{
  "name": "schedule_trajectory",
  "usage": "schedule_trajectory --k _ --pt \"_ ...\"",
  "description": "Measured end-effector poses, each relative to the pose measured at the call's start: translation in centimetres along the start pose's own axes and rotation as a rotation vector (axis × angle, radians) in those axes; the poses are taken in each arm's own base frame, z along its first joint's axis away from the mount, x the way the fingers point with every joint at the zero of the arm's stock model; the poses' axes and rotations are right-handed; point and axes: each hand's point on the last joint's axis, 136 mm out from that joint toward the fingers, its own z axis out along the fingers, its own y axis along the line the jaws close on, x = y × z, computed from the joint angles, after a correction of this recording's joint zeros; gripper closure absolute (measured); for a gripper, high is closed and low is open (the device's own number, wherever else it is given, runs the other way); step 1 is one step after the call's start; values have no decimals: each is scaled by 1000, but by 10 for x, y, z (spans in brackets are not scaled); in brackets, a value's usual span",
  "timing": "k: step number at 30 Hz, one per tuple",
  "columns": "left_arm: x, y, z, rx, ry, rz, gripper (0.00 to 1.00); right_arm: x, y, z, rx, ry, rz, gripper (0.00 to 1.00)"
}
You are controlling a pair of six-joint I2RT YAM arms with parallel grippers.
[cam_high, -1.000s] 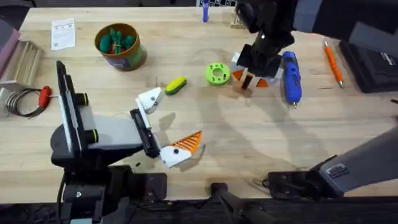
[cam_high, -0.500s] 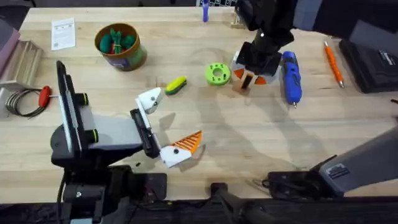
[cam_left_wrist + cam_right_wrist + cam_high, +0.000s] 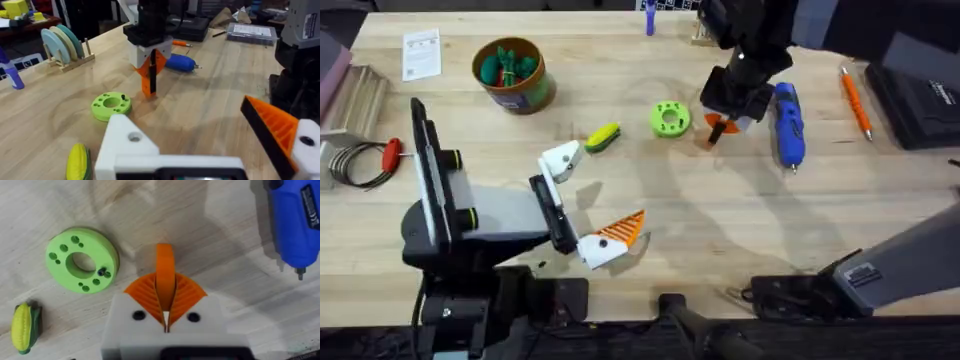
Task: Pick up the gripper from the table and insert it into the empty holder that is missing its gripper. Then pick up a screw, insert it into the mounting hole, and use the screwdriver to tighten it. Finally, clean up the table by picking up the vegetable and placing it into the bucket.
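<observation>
Because the left tool [image 3: 582, 203] waits wide open with 1 bare white holder [image 3: 561, 159], the right tool [image 3: 719, 128] pinches the orange gripper [image 3: 150, 75] tight, just above the surface [image 3: 720, 220] beside the screwdriver [image 3: 787, 122].

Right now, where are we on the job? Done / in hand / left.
Done: nothing finished yet. In hand: right gripper is shut on the orange gripper beside the screwdriver. Left: seat it in the empty holder on the left gripper, then screw and tighten. The vegetable lies on the table, not in the bucket.
</observation>
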Motion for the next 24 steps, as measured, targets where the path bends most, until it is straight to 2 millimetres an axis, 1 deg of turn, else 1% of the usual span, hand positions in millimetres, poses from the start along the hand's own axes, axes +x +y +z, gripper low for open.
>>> schedule_trajectory --k 1,2,13,16,19,24 --pt "0 0 0 0 0 0 15 0 0 0 1 -1 0 983" --pt "0 0 0 0 0 0 15 0 0 0 0 -1 0 990" --pt "0 0 0 0 0 0 15 0 0 0 0 -1 0 992" --pt "0 0 0 0 0 0 16 -1 0 -3 -6 -6 0 993" --pt "0 0 0 0 0 0 15 -4 1 -19 -47 -37 0 993" --pt "0 0 0 0 0 0 15 -11 0 -65 -162 -124 16 993"
